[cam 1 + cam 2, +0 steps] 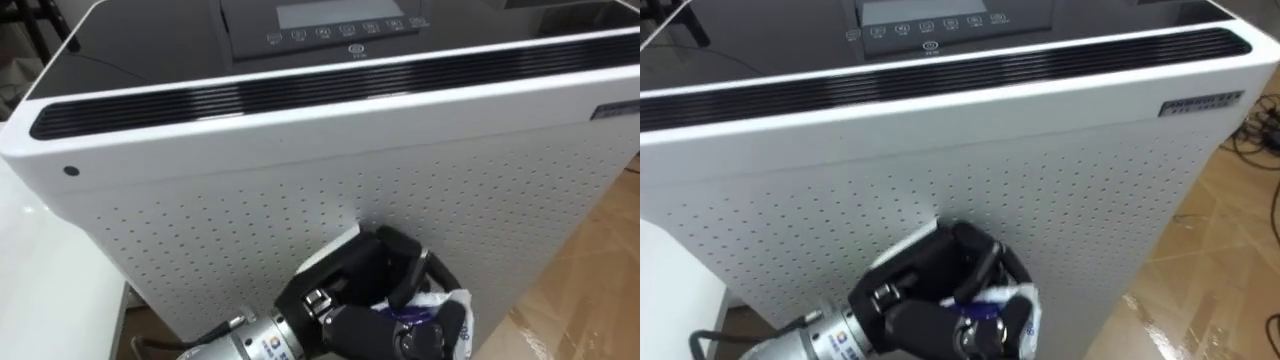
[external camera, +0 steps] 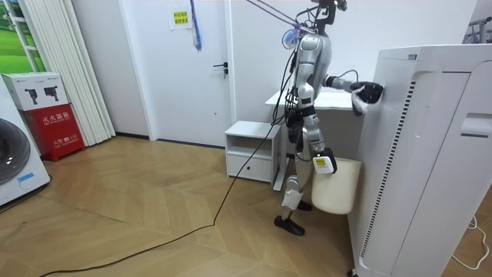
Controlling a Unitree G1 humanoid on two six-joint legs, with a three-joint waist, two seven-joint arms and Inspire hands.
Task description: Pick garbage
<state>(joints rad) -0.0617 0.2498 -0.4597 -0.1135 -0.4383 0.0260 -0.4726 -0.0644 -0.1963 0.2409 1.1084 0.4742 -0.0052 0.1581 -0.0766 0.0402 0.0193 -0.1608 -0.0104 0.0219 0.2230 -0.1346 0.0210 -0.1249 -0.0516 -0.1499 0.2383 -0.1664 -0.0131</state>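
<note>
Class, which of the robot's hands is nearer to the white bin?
Right. The right hand hangs by its hip, closed on the rim of the bin; the left hand is raised higher, close to the air purifier, curled round a crumpled wrapper.

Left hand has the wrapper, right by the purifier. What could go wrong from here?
1. The left hand, curled round the crumpled wrapper, sits close to the perforated side of the air purifier; a swing could knock the panel.
2. The wrapper pokes out of the grip and may slip.
3. The bin is low by the robot's legs; a release from this height could miss.
</note>
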